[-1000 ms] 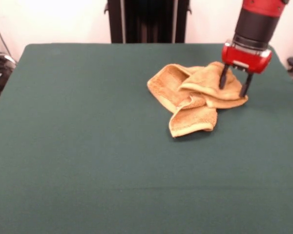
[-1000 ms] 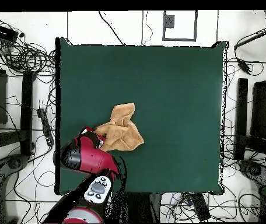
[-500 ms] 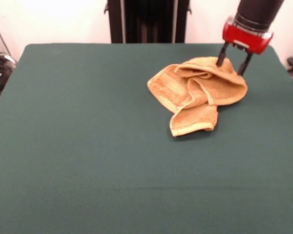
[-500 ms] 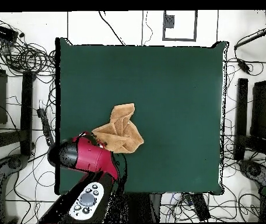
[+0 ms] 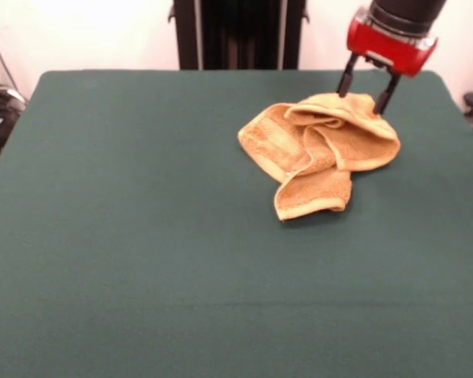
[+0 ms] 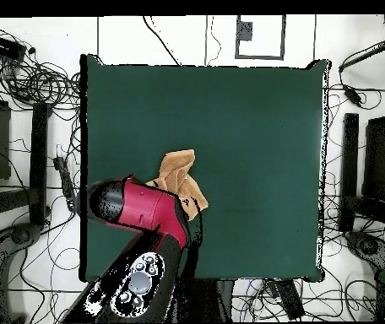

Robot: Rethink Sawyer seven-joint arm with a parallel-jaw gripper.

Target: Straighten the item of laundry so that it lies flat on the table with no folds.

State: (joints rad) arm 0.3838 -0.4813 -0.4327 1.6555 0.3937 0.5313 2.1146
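Note:
The orange-tan towel (image 5: 319, 150) lies crumpled in a heap on the right far part of the green table (image 5: 142, 205), with several folds and one corner sticking out toward the near side. My red gripper (image 5: 360, 102) hovers at the towel's far right edge, its two black fingers (image 5: 384, 94) apart, one on each side of the top fold. It holds nothing that I can see. In the overhead view the red arm (image 6: 141, 209) covers the gripper and part of the towel (image 6: 177, 167).
The black pedestal (image 5: 238, 33) stands behind the table's far edge. Cables and stands (image 6: 27, 76) surround the table (image 6: 255, 126) on the floor. The towel lies near the table's edge on the robot's side.
The gripper has risen and drawn back toward the table's far edge. The towel's right fold was pulled up and over and now sits heaped higher.

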